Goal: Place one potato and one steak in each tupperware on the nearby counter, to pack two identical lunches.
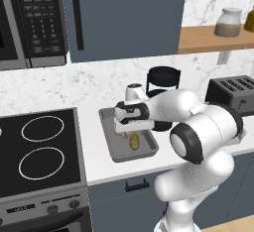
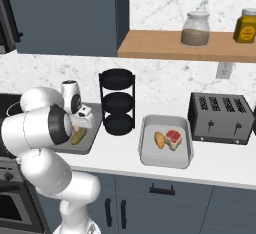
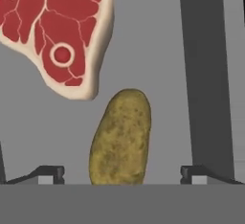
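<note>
Potato (image 3: 120, 137) is seen between the spread, empty jaws, lying in the grey tray (image 1: 110, 149) beside a steak (image 3: 57, 31). Farther along the bench (image 2: 115, 160), one tupperware (image 2: 166, 157) is judged packed; the second lunch remains.

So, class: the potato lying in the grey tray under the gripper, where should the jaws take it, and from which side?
Grip the potato across its narrow middle, coming straight down from above. It lies flat and lengthwise between the open gripper, clear of the steak, and the tray walls block side approaches.
</note>
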### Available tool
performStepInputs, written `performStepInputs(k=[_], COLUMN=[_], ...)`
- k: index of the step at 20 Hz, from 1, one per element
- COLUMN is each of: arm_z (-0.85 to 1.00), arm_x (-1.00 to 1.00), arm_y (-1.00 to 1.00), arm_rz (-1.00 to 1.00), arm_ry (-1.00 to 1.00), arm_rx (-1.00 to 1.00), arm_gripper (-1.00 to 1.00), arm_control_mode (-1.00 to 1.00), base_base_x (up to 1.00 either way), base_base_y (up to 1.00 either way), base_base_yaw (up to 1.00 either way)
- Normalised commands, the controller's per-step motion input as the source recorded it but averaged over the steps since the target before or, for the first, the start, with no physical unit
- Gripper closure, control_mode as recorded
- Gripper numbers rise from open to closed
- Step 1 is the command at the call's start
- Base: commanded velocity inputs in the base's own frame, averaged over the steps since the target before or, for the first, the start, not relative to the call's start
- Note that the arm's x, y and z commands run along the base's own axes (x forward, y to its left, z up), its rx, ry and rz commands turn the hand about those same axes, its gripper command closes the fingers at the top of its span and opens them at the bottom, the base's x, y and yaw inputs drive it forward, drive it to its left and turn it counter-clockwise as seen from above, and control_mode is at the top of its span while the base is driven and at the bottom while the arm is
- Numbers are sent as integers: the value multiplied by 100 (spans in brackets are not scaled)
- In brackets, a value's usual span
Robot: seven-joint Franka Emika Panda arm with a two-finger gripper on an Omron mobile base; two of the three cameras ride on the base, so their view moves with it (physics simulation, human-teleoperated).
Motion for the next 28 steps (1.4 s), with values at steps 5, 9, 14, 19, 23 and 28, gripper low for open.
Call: performStepInputs(k=[5, 9, 14, 19, 23, 28], arm_z=[67, 49, 39, 7, 2, 0], arm_x=[-86, -100, -91, -61, -42, -42], arm_y=[-13, -41, -53, -46, -12, -11], arm_rz=[0, 0, 1, 4, 1, 0], arm_ry=[-12, -18, -11, 0, 0, -2], arm_rx=[0, 0, 0, 0, 0, 1], arm_gripper=[-100, -100, -100, -100, -100, -100], arm_control_mode=[-100, -100, -100, -100, -100, -100], base_base_x=[0, 0, 0, 0, 0, 0], base_base_y=[0, 0, 0, 0, 0, 0], base_base_yaw=[0, 0, 0, 0, 0, 0])
